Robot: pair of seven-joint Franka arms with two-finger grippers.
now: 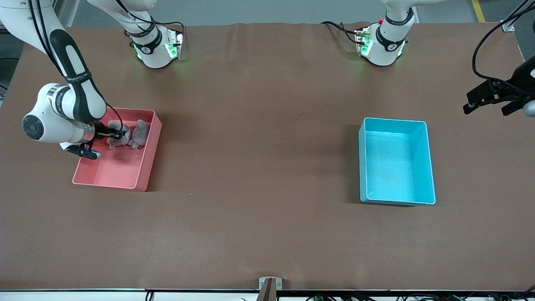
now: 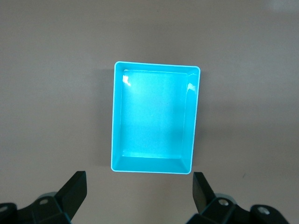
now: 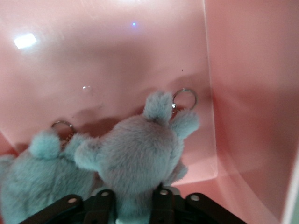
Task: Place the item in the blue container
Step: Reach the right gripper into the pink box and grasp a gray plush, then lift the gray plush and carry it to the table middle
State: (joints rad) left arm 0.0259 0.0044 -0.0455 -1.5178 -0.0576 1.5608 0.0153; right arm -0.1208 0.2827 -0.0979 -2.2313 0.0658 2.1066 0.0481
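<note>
Right wrist view: the right gripper (image 3: 133, 207) sits down inside the rectangular pink plastic bin (image 3: 243, 93), its black fingers (image 3: 161, 200) drawn in narrow against the body of a grey-blue furry plush keychain toy (image 3: 133, 154). The grip is still closing, fur bulging on both sides of the fingers. A second grey-blue plush keychain toy (image 3: 32, 182) lies touching the first, each with a small metal ring (image 3: 184, 99) at the head.

Front view: the pink bin stands toward the right arm's end of the table. The rectangular light-blue plastic container (image 1: 396, 161) stands well apart, toward the left arm's end, and looks empty.

Left gripper (image 2: 140, 189) hangs over bare table just beside the blue container, jaws spread wide, holding nothing. That arm waits.

Handling, judged: the toy is light, soft and compressible; it will squash, not slip, and nothing on it is fragile. Best hold is across the thick middle of the body, where the fingers are closing now. The ring is too thin and loose to pinch. Risk: fur or ring snagging the neighbouring toy and dragging it up on the lift.
</note>
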